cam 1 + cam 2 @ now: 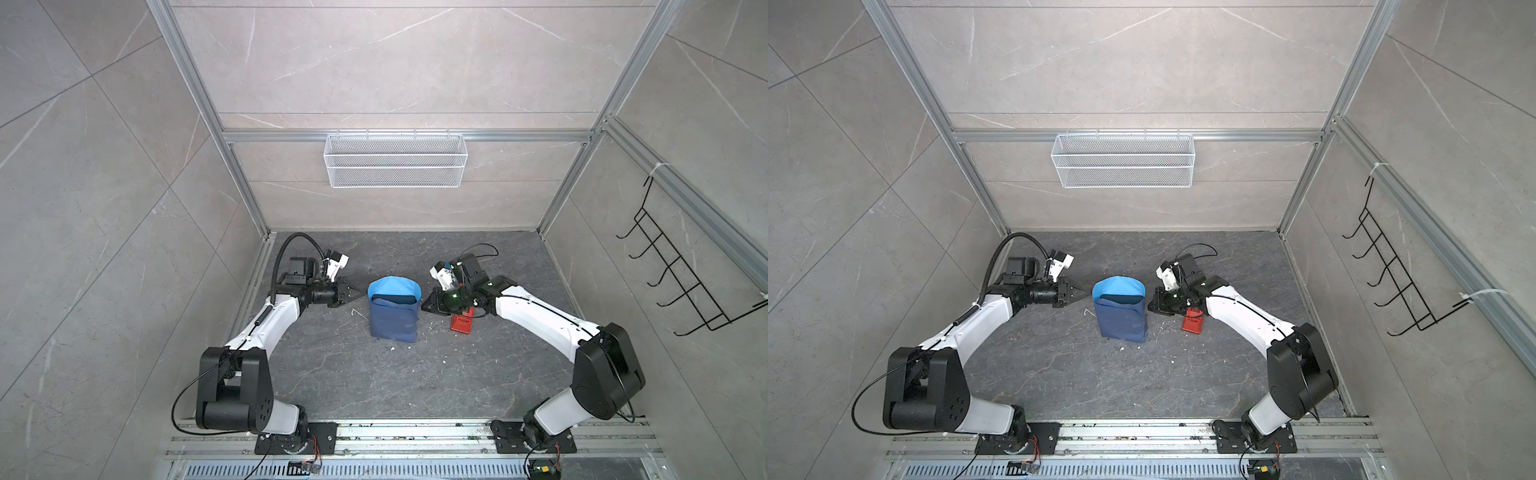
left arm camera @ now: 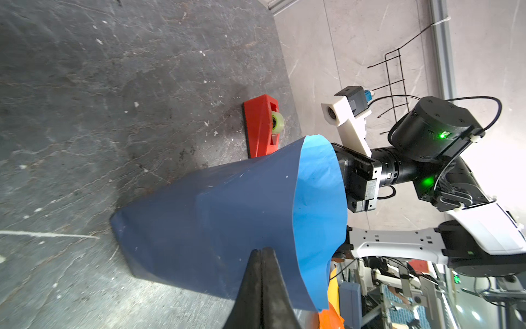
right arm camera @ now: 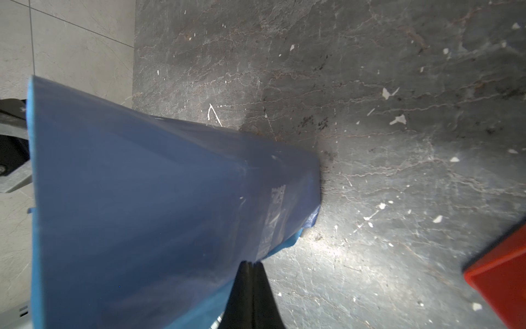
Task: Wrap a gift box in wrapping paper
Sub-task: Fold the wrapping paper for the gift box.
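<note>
Shut and apparently empty, left claw (image 1: pixel 362 294) and right claw (image 1: pixel 424 306) sit at opposite sides of the wrapping paper (image 1: pixel 392 322), already sleeved round the gift box (image 1: pixel 392 300) mid-bench (image 1: pixel 374 382), its flared open top yet to be folded and taped.

1. The gift box (image 1: pixel 392 300) sits inside the wrapping paper (image 1: pixel 392 324). I only get its dark top in both top views, and neither wrist camera shows it.
2. The red tape dispenser (image 1: pixel 461 325) is half covered by the right arm (image 1: pixel 536 318) from above. The right wrist view cuts it off at the frame edge.
3. The right claw (image 1: pixel 424 306) has its tips hidden behind the paper in the left wrist view. From above I can't tell whether they touch the paper.
4. Close to the right wrist lens the paper blurs, and I can't read the pale patch (image 3: pixel 274 216) on it.
</note>
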Action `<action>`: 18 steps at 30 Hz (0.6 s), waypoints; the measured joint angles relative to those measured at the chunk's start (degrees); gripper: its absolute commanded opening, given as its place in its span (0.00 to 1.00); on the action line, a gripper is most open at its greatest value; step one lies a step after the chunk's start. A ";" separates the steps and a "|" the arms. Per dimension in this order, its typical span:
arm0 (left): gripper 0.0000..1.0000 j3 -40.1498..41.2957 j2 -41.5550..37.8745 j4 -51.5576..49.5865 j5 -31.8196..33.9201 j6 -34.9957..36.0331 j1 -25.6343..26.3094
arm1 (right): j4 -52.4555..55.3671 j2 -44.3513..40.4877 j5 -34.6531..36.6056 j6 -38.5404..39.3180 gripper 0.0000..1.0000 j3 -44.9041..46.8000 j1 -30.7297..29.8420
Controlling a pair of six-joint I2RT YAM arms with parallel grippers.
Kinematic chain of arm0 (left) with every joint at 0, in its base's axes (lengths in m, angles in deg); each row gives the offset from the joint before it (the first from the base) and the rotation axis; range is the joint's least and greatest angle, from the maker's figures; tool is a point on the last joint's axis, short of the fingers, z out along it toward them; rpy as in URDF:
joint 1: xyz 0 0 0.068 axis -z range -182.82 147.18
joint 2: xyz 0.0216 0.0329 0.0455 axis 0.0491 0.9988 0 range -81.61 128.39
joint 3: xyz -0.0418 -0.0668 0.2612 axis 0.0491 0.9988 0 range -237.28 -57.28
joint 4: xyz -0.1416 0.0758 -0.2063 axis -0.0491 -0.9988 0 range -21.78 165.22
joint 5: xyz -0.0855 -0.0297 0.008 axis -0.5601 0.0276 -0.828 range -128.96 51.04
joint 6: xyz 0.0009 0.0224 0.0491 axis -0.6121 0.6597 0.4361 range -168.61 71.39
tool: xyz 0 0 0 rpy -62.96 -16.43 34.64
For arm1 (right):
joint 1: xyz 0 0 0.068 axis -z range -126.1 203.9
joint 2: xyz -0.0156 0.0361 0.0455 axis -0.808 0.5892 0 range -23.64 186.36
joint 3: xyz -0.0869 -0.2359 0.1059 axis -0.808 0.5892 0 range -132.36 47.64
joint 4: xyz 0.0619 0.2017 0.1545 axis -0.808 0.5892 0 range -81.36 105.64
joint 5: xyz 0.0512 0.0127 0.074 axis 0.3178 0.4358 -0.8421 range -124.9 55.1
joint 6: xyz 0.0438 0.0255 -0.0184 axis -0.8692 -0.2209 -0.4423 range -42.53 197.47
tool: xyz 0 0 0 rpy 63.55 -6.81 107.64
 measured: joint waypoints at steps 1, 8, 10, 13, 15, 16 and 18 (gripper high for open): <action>0.00 0.00 0.28 0.44 -0.24 -0.28 0.24 | -0.26 0.00 -0.22 0.00 0.05 -0.02 0.00; 0.00 0.00 2.12 2.86 -0.63 -1.60 2.29 | 1.55 0.02 -0.04 0.96 0.06 -2.36 0.00; 0.00 0.00 2.45 3.02 -0.59 -1.75 2.67 | 5.05 -0.15 1.55 3.67 0.08 -5.66 -0.02; 0.00 0.00 2.47 3.26 -0.57 -1.77 2.93 | 10.34 -2.36 5.90 9.29 0.21 -11.13 -0.02; 0.00 0.00 2.47 3.10 -0.55 -1.75 2.91 | 11.85 -5.03 7.74 13.18 0.33 -13.94 -0.26; 0.00 0.00 2.47 3.02 -0.55 -1.73 2.91 | 12.24 -6.54 8.13 15.56 0.40 -15.32 -0.70; 0.00 0.00 2.47 3.02 -0.48 -1.73 2.91 | 12.20 -8.66 9.18 21.42 0.58 -17.35 -2.82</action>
